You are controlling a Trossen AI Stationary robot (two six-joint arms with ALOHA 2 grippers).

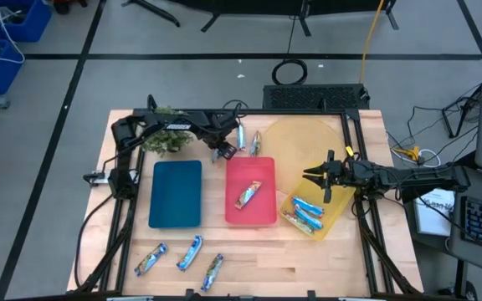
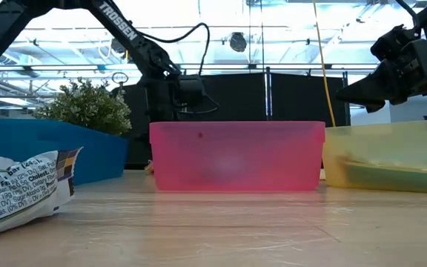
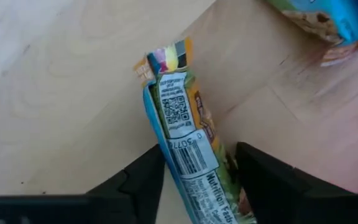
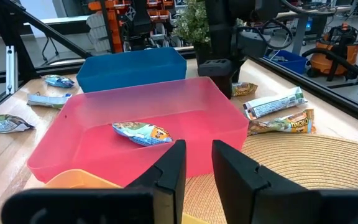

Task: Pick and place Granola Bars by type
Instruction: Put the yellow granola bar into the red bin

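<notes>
My left gripper [image 1: 223, 152] is low at the table's far side, between the blue tray [image 1: 176, 194] and the red tray [image 1: 262, 213], closing on a blue-edged granola bar [image 3: 179, 112]. Two more bars [image 1: 241, 134] [image 1: 256, 142] lie just beyond it. One bar [image 1: 248, 194] lies in the red tray, and several bars [image 1: 301, 213] lie in the yellow tray [image 1: 329, 224]. Three bars [image 1: 151, 259] [image 1: 191, 251] [image 1: 212, 272] lie by the near edge. My right gripper [image 1: 315, 180] hovers open and empty over the yellow tray's far left side. My left gripper has the bar between its two fingers [image 3: 148, 177], one by each long edge, across the label part [image 3: 194, 155]. It comes from above, pointing down. The bar's free end [image 3: 163, 62] reaches out past the fingertips and seems to lie flat on the wood.
A small green plant [image 1: 167, 138] stands at the far left, close to the left arm. A round woven mat [image 1: 308, 142] lies far right of the red tray. Bare wood shows along the near edge right of the three bars.
</notes>
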